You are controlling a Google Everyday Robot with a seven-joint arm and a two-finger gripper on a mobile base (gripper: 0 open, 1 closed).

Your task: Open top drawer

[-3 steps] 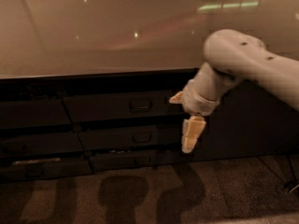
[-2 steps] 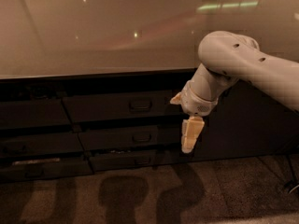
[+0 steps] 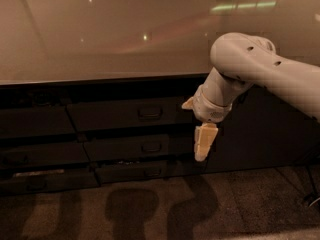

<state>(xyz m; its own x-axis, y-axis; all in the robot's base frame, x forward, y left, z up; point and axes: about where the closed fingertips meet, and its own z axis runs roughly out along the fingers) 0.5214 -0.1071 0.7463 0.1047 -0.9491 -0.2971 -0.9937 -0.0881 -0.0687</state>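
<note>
Countertop (image 3: 100, 39), pale and glossy with ceiling lights mirrored in it, fills the far upper half just as it did a second ago. Your white arm (image 3: 280, 74) comes in from the right, and its bulky elbow has slid a little to the left since then. Below the counter's edge the top drawer (image 3: 110, 115) has not moved; its dark front looks flush with the fronts beside it, and its small loop handle (image 3: 150, 112) is untouched. The gripper (image 3: 205, 143) hangs pointing down almost where it was, right of that handle and lower, in front of the right end of the middle drawer (image 3: 125, 148). Its jaws stand wide open. The bottom drawer (image 3: 130, 171) lies under that, and a dark cabinet door (image 3: 265, 129) stands behind the arm. Nothing stands between gripper and handle. Speckled brown floor (image 3: 250, 204) carries soft shadows nearer you.
</note>
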